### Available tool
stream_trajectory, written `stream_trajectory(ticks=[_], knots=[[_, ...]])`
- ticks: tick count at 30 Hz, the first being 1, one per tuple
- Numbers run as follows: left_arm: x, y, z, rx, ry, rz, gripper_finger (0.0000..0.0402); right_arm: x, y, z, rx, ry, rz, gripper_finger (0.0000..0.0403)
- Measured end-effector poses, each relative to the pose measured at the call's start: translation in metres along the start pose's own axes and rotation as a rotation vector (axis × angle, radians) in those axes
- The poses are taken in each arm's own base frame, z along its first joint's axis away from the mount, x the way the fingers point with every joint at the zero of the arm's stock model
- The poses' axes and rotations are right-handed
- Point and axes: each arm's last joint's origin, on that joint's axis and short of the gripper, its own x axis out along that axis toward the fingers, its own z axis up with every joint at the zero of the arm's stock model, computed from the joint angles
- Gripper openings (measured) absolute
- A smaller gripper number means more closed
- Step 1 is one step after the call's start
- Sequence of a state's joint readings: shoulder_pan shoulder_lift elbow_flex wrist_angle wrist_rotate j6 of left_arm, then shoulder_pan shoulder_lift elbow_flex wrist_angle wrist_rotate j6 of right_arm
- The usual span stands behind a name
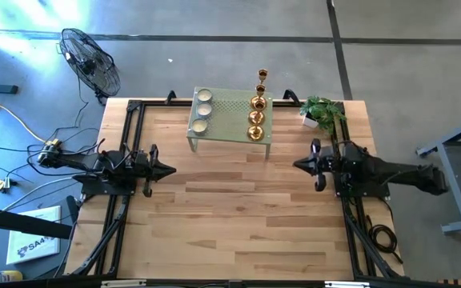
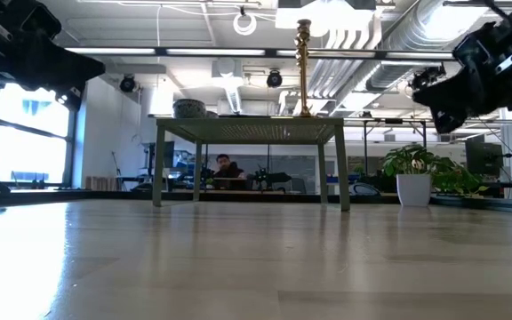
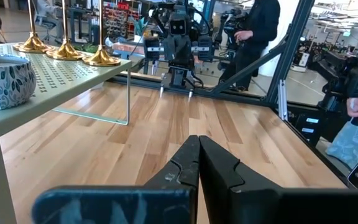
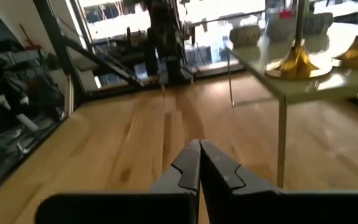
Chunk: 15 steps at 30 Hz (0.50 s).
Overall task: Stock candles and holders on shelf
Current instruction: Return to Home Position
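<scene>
The sage-green shelf (image 1: 230, 120) stands on its short legs at the table's far middle. Three pale round candles (image 1: 202, 110) sit in a row on its left end. Several gold holders (image 1: 256, 112) stand in a row on its right end, the tallest (image 2: 303, 62) at the far edge. My left gripper (image 1: 171, 169) is shut and empty, above the table's left side. My right gripper (image 1: 298, 165) is shut and empty, above the right side. Both point toward the table's middle.
A small potted plant (image 1: 322, 112) stands at the table's far right corner, next to the shelf. Bare wooden tabletop (image 1: 238, 216) stretches between the arms and toward the near edge. A fan (image 1: 90, 60) stands on the floor beyond the far left corner. A person (image 3: 253, 31) stands beyond the table.
</scene>
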State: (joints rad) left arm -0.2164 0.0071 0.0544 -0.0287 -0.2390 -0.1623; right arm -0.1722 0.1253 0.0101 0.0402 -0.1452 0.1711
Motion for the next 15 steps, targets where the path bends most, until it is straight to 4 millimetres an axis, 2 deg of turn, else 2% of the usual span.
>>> stream_trajectory(ticks=[6,11,15], knots=[[0.0000,0.0000,0.0000,0.000,0.000,0.000,0.0001,0.0062,-0.0014,-0.0081,0.039,0.099,0.002,0.0000],[0.0000,0.0000,-0.0001,0.000,0.001,0.000,0.0001,0.0051,0.0026,-0.0022,0.004,0.049,0.109,0.0000],[0.0000,0.0000,-0.0001,0.000,0.001,0.001,0.0001,0.0032,0.0033,-0.0008,-0.013,0.030,0.121,0.0000]])
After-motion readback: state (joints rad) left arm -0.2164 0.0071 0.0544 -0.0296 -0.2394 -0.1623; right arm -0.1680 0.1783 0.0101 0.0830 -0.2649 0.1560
